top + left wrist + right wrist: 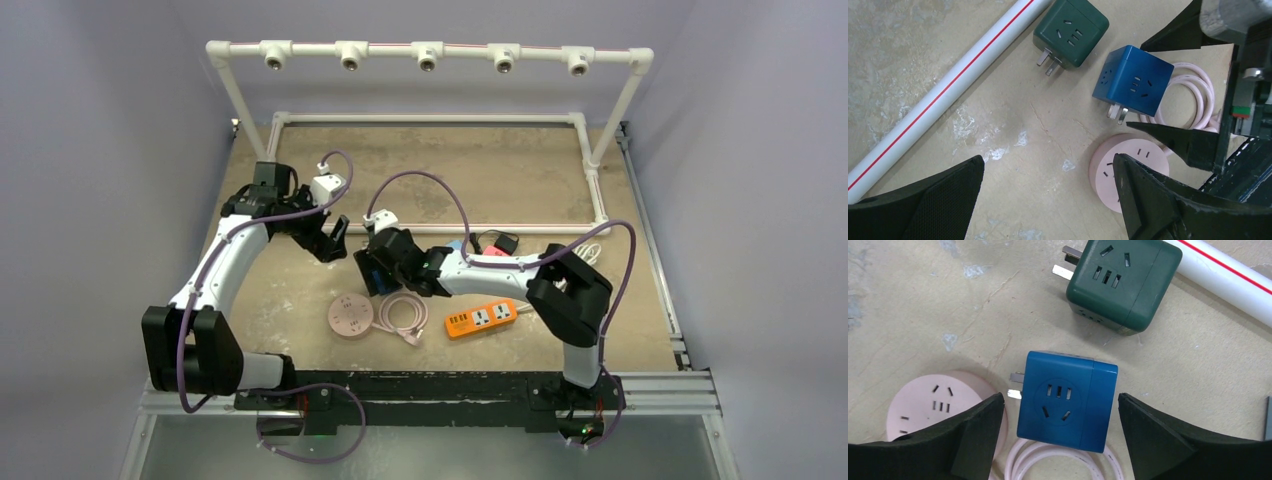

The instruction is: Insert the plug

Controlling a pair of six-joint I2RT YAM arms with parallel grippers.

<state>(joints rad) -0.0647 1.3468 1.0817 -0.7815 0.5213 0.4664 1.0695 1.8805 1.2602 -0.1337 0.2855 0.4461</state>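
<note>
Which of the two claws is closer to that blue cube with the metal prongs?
The right. The right claw hangs open directly over the blue cube, a finger on either side, not touching it. The left claw hovers open off to one side of the cube.

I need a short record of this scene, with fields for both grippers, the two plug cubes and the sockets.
left gripper: open, above bare table next to the pink round socket
right gripper: open, one finger on each side of the blue cube
blue cube: lying on the table, prongs free, not inserted
green cube: lying beside the white pipe
orange power strip: on the table, apart from the cubes
</note>
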